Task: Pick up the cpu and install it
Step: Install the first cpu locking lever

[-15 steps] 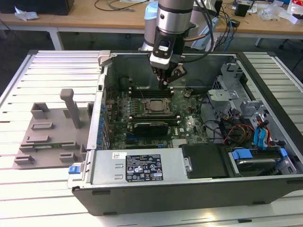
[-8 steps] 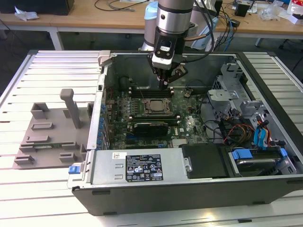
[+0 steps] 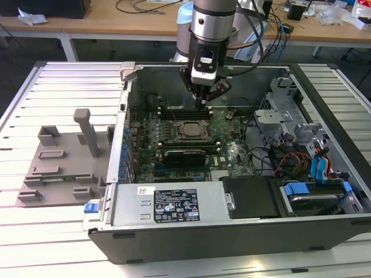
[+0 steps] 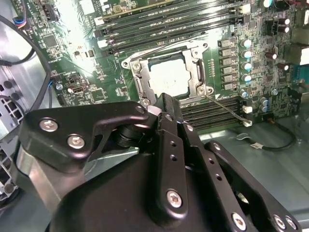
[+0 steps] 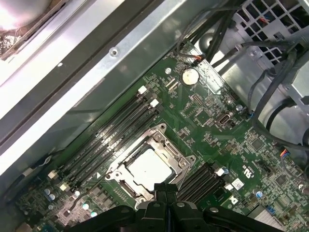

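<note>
Your end effector (image 3: 207,99) hung above the motherboard (image 3: 232,152), fingers pinched together, holding nothing. The cpu (image 5: 149,166) already sat inside the socket (image 5: 150,165), mid-board beside the memory slots (image 5: 113,136). Judged step: placement done, retention frame unlatched; you needed it clamped.

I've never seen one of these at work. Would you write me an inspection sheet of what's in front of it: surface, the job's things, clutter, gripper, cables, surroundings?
Surface: slatted metal table carrying an open computer case.
Job's things: the cpu lies flat inside the socket frame on the green motherboard; it shows in both wrist views.
Clutter: grey parts tray with raised holders on the table at the exterior view's left.
Gripper: gripper hangs above the memory slots, just behind the socket, holding nothing; its fingers look closed together.
Cables: black wire bundles beside the board; orange and blue leads by the drive bay.
Surroundings: wooden bench behind, with loose cables.
</note>
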You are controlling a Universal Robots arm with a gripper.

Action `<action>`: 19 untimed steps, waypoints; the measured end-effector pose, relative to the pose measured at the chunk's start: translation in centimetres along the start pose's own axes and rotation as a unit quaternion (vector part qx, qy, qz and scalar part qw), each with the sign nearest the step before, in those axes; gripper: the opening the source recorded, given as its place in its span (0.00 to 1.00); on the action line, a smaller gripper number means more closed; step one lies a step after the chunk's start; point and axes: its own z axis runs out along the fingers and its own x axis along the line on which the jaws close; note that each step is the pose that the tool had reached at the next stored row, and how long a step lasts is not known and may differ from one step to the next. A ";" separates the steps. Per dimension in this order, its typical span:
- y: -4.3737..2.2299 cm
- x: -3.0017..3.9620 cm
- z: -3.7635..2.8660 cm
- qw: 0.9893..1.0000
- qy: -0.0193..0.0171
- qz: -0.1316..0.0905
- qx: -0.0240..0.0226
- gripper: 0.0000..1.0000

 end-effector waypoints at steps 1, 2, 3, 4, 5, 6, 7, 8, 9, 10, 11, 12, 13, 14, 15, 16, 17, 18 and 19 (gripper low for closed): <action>0.00 0.00 0.00 1.000 0.000 -0.004 0.000 0.11; 0.00 0.00 0.00 1.000 0.000 -0.007 0.000 0.11; 0.00 0.00 0.00 1.000 -0.001 -0.011 0.000 0.11; 0.00 0.00 0.00 1.000 -0.001 -0.014 0.000 0.11; 0.00 0.00 0.00 1.000 -0.001 -0.022 0.000 0.11; 0.00 0.00 0.00 1.000 -0.001 -0.028 -0.001 0.11; 0.00 0.00 0.00 0.999 -0.002 -0.035 -0.001 0.11; 0.00 0.00 0.00 0.999 -0.002 -0.040 -0.001 0.11; 0.00 0.00 0.00 0.999 -0.002 -0.043 -0.001 0.11; 0.00 0.00 0.00 0.999 -0.002 -0.047 -0.001 0.11; 0.00 0.00 0.00 0.999 -0.003 -0.050 -0.001 0.11; 0.00 0.00 0.00 0.999 -0.003 -0.053 -0.001 0.11; 0.00 0.00 0.00 0.998 -0.003 -0.056 -0.001 0.11; 0.00 0.00 0.00 0.998 -0.003 -0.060 -0.001 0.11; 0.00 0.00 0.00 0.998 -0.003 -0.064 -0.001 0.11; 0.00 0.00 0.00 0.998 -0.004 -0.069 -0.002 0.11; 0.00 0.00 0.00 0.997 -0.004 -0.076 -0.002 0.11; 0.00 0.00 0.00 0.997 -0.004 -0.083 -0.002 0.11; 0.00 0.00 0.00 0.996 -0.005 -0.086 -0.002 0.11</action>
